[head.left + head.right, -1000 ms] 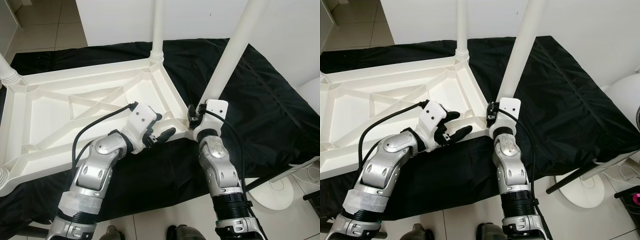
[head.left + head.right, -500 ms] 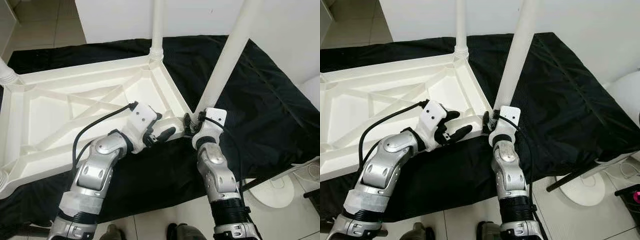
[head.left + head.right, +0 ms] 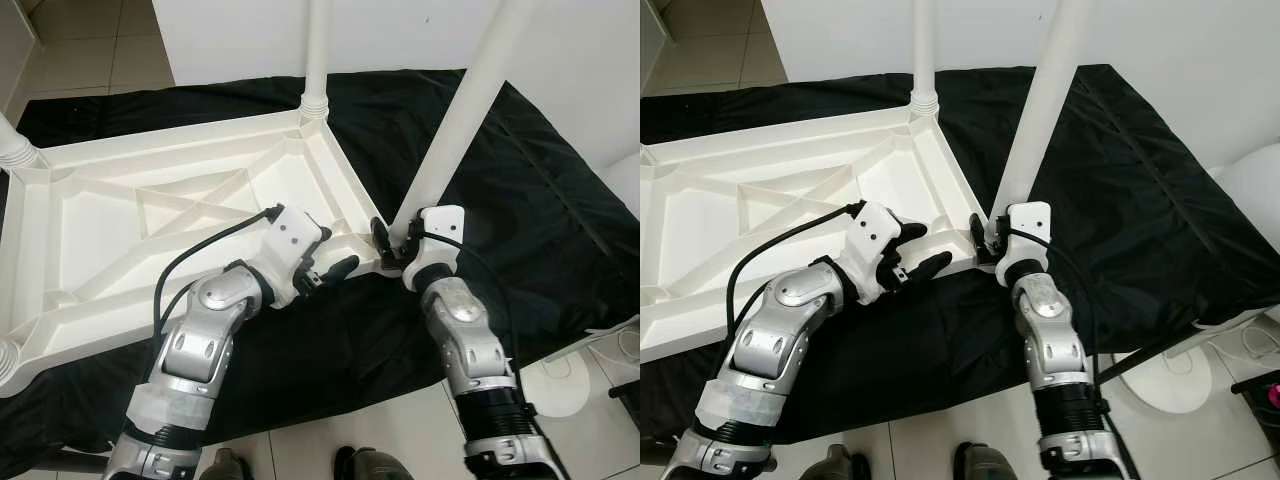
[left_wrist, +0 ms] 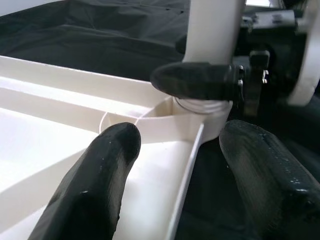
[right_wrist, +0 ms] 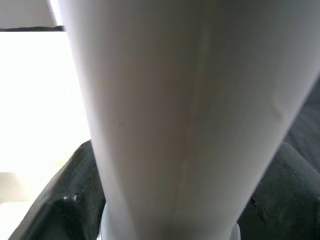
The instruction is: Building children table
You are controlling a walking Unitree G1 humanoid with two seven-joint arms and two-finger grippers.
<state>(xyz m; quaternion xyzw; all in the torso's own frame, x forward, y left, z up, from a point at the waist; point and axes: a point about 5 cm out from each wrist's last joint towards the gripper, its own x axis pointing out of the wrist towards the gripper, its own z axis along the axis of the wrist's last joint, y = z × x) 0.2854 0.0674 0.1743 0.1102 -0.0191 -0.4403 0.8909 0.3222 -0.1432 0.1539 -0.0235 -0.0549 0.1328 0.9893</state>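
Since half a second ago, the leg (image 3: 462,118) that the right gripper (image 3: 392,240) clamps at its base has kept about the same tilt, its foot now at the tabletop's near right corner socket, and the right arm has swung outward to the robot's right. The left gripper (image 3: 325,262) has barely moved.

The white tabletop (image 3: 120,215) lies upside down, ribs up, on a black cloth (image 3: 520,190). The right gripper's fingers (image 5: 65,210) press both sides of the leg just above the socket. The left gripper rests unclenched over the tabletop's near rim, just beside that corner (one finger (image 4: 95,185) inside the rim, the other outside). Another leg (image 3: 316,50) stands in the far right corner.

The cloth covers a raised surface; beyond it are a white wall and pale floor tiles (image 3: 90,50).
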